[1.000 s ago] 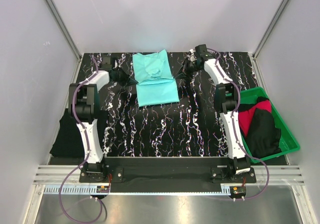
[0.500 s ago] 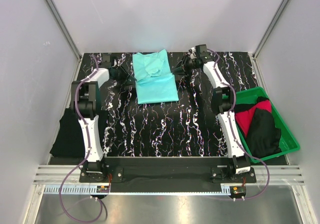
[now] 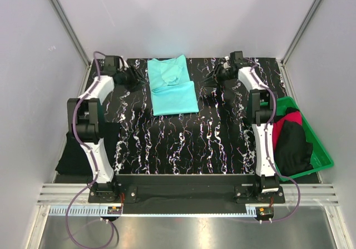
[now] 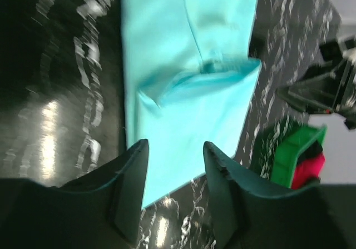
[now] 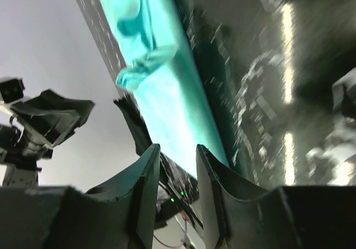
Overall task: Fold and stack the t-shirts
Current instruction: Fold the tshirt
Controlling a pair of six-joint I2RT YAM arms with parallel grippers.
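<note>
The turquoise-mint t-shirt lies folded into a long strip at the back middle of the marbled mat; it also shows in the left wrist view and the right wrist view. My left gripper is open and empty just left of the shirt, fingertips apart. My right gripper is open and empty to the right of the shirt. A black t-shirt lies on the mat's front left corner. Red-pink and black shirts lie in the green tray.
The green tray stands at the right, beside the right arm. The black marbled mat covers the table between the arms. White walls and metal posts close in the back and sides.
Both grippers have drawn back from the turquoise shirt's sides, the left one leftward and the right one rightward. The shirt stays folded in place.
</note>
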